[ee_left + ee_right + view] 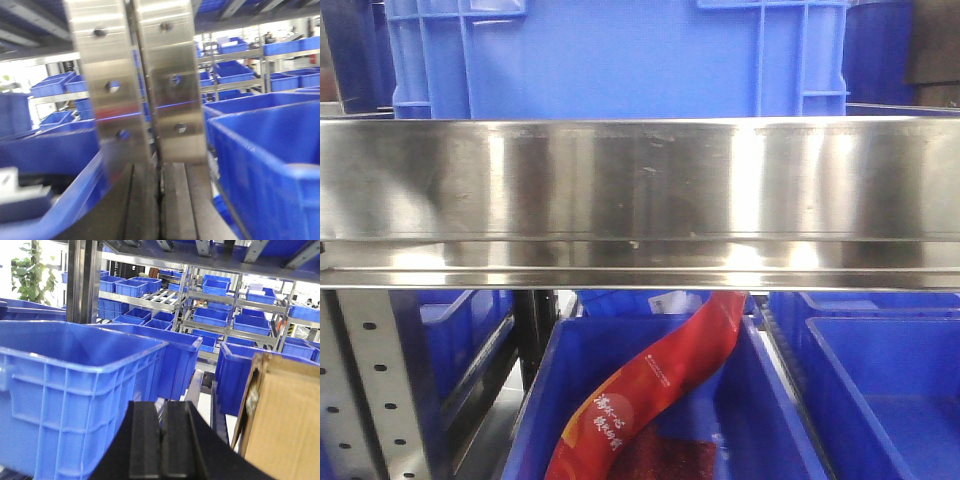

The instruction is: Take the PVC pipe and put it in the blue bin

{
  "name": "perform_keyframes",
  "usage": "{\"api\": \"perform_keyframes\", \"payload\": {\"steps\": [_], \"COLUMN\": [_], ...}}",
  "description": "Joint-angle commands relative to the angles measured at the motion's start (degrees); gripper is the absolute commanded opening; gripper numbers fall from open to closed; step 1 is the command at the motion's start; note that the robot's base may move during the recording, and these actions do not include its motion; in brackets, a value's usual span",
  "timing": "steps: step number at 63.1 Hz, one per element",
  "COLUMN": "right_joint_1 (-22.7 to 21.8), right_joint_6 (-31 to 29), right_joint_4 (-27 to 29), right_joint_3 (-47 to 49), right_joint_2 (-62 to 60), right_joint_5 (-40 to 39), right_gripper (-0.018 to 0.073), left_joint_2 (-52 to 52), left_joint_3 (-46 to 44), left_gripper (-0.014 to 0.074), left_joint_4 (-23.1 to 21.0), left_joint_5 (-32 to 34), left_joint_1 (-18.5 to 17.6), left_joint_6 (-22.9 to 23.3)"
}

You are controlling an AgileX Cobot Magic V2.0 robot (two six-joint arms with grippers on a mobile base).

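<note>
The PVC pipe is out of view in all three views. My left gripper (160, 167) is shut with nothing between its dark pads, close in front of a steel shelf upright (135, 80). A blue bin (270, 165) stands just to its right. My right gripper (161, 405) is also shut and empty, with a large blue bin (75, 405) at its left. In the front view neither gripper shows. There, a blue bin (780, 420) below the shelf holds a red bag (650, 390).
A wide steel shelf beam (640, 200) crosses the front view, with a blue bin (620, 60) on top. A brown cardboard box (285, 420) stands close at the right gripper's right. Racks with several blue bins (210, 315) fill the background.
</note>
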State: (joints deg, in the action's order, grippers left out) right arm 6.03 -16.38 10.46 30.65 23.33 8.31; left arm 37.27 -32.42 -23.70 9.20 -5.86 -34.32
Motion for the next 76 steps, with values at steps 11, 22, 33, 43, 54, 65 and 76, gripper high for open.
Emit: {"api": "perform_keyframes", "payload": {"steps": [11,22,33,43,54,65,76], "right_joint_1": [-0.27,-0.27,-0.27,-0.27,-0.27,-0.27,-0.27], "right_joint_6": [0.64,0.64,0.64,0.64,0.64,0.64,0.64], "right_joint_4": [-0.22,-0.22,-0.22,-0.22,-0.22,-0.22,-0.22], "right_joint_3": [-5.81,-10.48,-15.01,-17.52,-19.39,-20.31,-20.31], "right_joint_2": [-4.09,-5.3,-6.19,-7.07,-7.07,-7.07,-7.07], "right_joint_5": [-2.34,-4.56,-8.31,-12.39,-14.06,-15.74,-16.01], "right_gripper": [-0.0162,-0.0162,-0.0162,-0.0162,-0.0162,-0.0162,-0.0162], "left_joint_2": [-5.84,-9.04,-11.28,-12.54,-12.64,-12.64,-12.77], "left_joint_3": [7.39,12.24,16.87,18.48,22.02,25.91,26.18], "left_gripper": [-0.0111,-0.0111,-0.0111,-0.0111,-0.0111,-0.0111,-0.0111], "left_joint_4": [-0.08,-0.62,-3.79,-4.03,-4.03,-4.03,-4.03], "left_joint_5": [0.71,0.84,5.5,5.97,5.97,5.97,7.69], "left_joint_1": [1.25,1.25,1.25,1.25,1.25,1.25,1.25], "left_joint_6": [-0.03,-0.03,-0.03,-0.03,-0.18,-0.18,-0.18]}}
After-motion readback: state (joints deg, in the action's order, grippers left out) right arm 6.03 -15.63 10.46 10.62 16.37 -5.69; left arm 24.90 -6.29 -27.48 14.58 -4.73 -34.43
